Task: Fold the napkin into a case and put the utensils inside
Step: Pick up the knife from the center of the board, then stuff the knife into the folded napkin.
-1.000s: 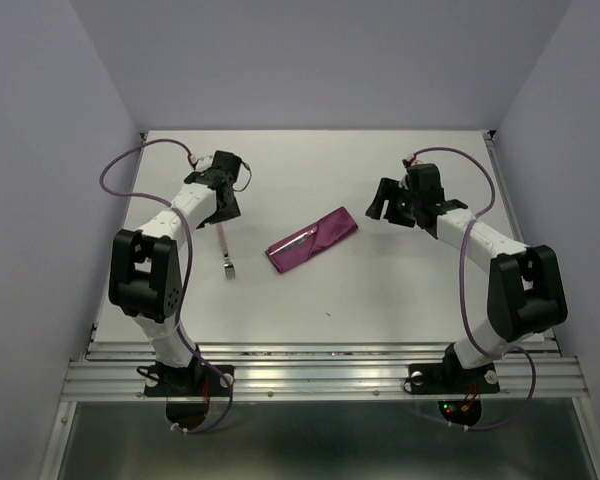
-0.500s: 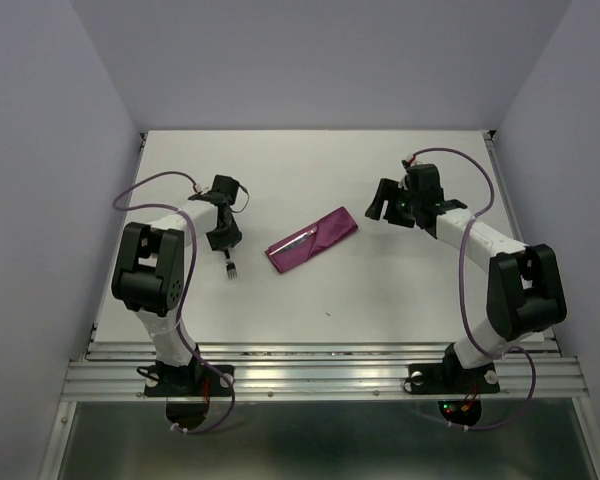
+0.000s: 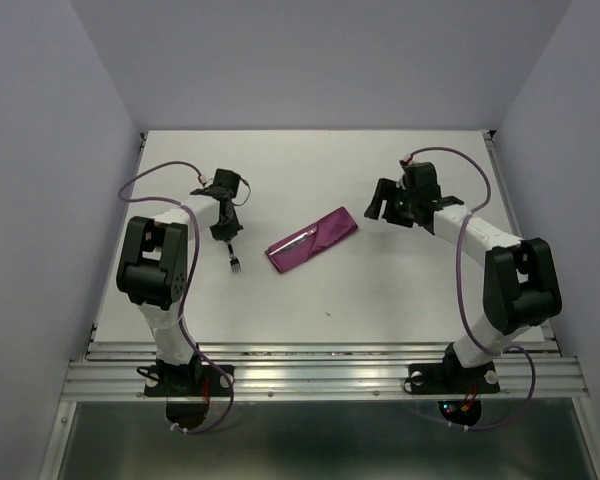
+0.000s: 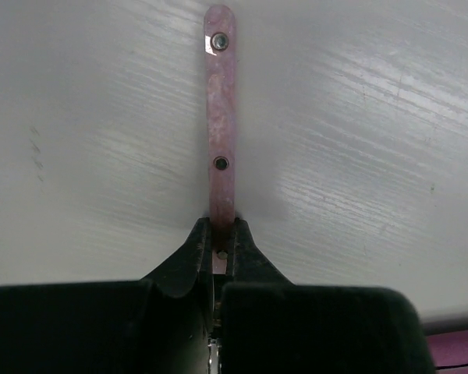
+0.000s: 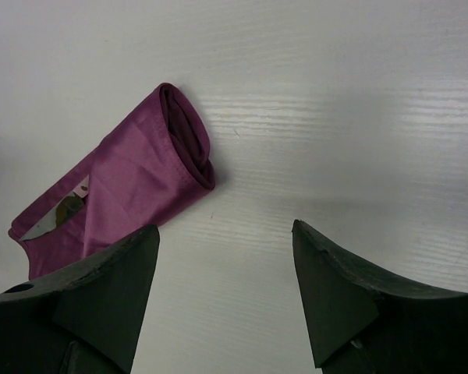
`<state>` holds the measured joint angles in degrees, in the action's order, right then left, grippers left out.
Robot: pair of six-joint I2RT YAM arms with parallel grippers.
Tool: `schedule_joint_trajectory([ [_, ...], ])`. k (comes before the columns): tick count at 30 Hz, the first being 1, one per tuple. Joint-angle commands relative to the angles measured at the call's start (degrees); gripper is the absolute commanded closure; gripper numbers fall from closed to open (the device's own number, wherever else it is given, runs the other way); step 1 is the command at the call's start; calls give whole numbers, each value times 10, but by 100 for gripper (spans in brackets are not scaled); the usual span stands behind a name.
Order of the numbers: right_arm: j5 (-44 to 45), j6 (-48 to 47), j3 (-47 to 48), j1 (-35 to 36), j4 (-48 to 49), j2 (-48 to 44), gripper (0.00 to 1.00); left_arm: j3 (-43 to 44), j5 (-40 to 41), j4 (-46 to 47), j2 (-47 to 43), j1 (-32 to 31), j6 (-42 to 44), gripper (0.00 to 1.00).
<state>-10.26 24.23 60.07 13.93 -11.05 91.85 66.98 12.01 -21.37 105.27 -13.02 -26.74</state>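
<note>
Case (image 3: 312, 240): folded burgundy cloth, lying slantwise at mid-table (image 3: 380, 290). The knife (image 5: 58, 218) is tucked inside, with a long stretch of its blade showing along a fold in the case's left half. The fork (image 3: 232, 262) is left of the case and apart from it, tines toward the near edge. Left gripper (image 4: 222, 238): fingers pressed together on the fork's pink handle. Right gripper (image 5: 226, 257): hovers just right of the case, fingers spread wide, holding nothing.

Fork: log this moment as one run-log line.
left gripper: shut on fork handle | right gripper: open, empty | case: folded, knife inside
</note>
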Motion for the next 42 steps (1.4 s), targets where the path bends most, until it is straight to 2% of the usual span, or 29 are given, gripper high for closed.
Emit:
schedule_joint_trajectory([
  [1,-5,0,64,-2,-45,53,27,5,-18,5,-5,-3,66,100],
  [6,-22,-7,82,13,-54,73,37,1,-33,33,-85,-22,138,100],
  [7,-23,-8,83,18,-56,75,42,3,-39,35,-96,-31,149,100],
  [10,-23,-1,81,40,-50,80,49,10,-88,33,-125,-53,197,100],
  [11,-33,5,78,40,-44,84,57,16,-110,32,-135,-60,207,100],
  [17,-71,28,86,63,-4,114,69,40,-157,0,-139,-140,259,100],
  [22,-74,37,111,63,11,158,79,43,-187,-26,-127,-177,289,100],
  [36,10,29,172,63,-2,232,83,61,-223,-63,-95,-220,337,100],
  [40,15,25,187,63,-3,217,81,75,-219,-72,-68,-223,330,100],
  [42,27,28,185,63,-2,203,76,76,-219,-73,-54,-223,331,100],
])
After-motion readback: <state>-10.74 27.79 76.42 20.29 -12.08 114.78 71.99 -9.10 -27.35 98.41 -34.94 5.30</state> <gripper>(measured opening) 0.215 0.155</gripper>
